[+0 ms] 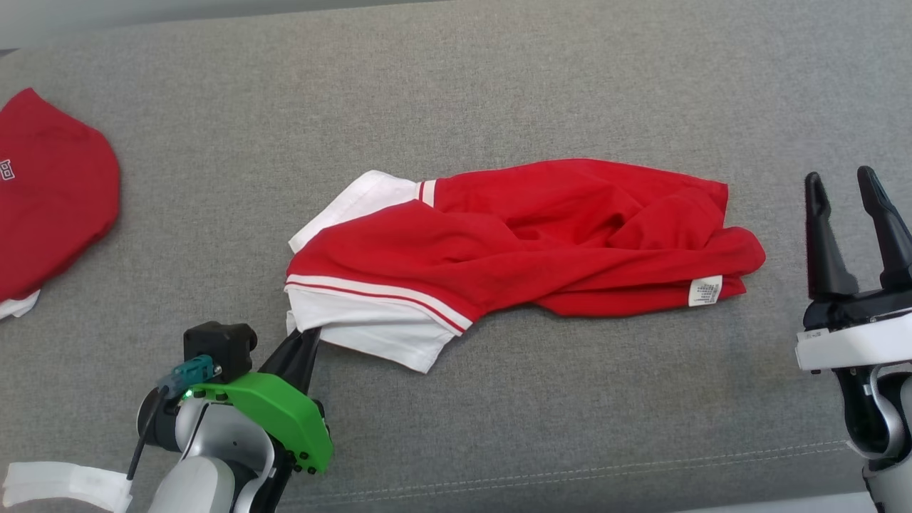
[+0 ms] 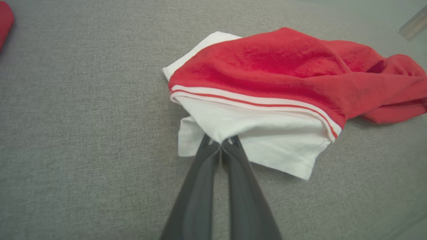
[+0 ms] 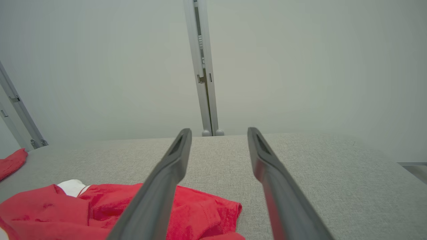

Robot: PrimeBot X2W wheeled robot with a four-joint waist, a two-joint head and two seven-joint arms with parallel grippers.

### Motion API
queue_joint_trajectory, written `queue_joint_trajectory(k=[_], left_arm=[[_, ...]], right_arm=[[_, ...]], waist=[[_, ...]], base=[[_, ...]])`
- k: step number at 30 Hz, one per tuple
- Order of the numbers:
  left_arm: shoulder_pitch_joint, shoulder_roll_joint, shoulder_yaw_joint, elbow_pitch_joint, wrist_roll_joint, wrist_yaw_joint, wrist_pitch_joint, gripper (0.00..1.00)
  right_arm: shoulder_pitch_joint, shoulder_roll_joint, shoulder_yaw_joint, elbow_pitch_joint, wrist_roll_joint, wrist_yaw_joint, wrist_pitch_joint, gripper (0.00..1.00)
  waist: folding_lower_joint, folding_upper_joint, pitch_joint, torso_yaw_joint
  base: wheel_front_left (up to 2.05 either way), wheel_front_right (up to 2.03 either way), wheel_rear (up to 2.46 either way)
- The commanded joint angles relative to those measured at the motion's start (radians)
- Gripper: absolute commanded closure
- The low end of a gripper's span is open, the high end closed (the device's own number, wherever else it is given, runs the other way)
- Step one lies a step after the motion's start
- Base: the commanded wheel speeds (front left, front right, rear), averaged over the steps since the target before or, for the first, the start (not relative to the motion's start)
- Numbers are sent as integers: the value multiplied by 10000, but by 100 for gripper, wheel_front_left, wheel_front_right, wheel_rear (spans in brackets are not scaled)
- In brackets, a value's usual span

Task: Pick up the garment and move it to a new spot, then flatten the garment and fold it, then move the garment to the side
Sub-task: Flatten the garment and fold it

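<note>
A red garment with white sleeves and striped trim (image 1: 527, 239) lies crumpled across the middle of the grey surface. My left gripper (image 1: 308, 336) is shut on the garment's white sleeve edge at its lower left corner; the left wrist view shows both fingers pinched together on the white cloth (image 2: 221, 143) under the red body (image 2: 283, 63). My right gripper (image 1: 848, 187) stands open and empty to the right of the garment, apart from it. In the right wrist view its fingers (image 3: 218, 133) are spread above the surface, with the garment (image 3: 100, 206) low on the left.
Another red garment (image 1: 50, 199) lies at the far left edge, also seen as a red corner (image 3: 11, 161). The grey padded surface (image 1: 499, 92) stretches wide behind and around the garment. A seam (image 1: 570, 474) runs near its front edge. A pale wall with metal posts (image 3: 203, 66) stands behind.
</note>
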Motion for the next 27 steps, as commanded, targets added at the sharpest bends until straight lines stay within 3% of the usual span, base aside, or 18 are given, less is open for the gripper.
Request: queue_joint_trajectory(k=[1, 6, 18, 27], left_arm=[[132, 61, 29, -47, -92, 87, 32, 100], [419, 49, 55, -51, -207, 175, 22, 100], [1041, 87, 49, 137, -468, 293, 155, 100], [1376, 140, 49, 123, -655, 416, 247, 100]], right_arm=[[279, 162, -65, -349, -280, -11, -20, 0], [977, 732, -197, -1314, -974, -11, 260, 0], [2804, 1903, -369, -2083, -1631, -11, 678, 0], [3384, 2088, -199, -2103, -1861, -11, 995, 0]], waist=[[0, 0, -214, -54], [0, 0, -570, -126], [0, 0, -1237, -279], [0, 0, -1581, -378]], base=[[0, 0, 0], [0, 0, 0], [0, 0, 0], [0, 0, 0]])
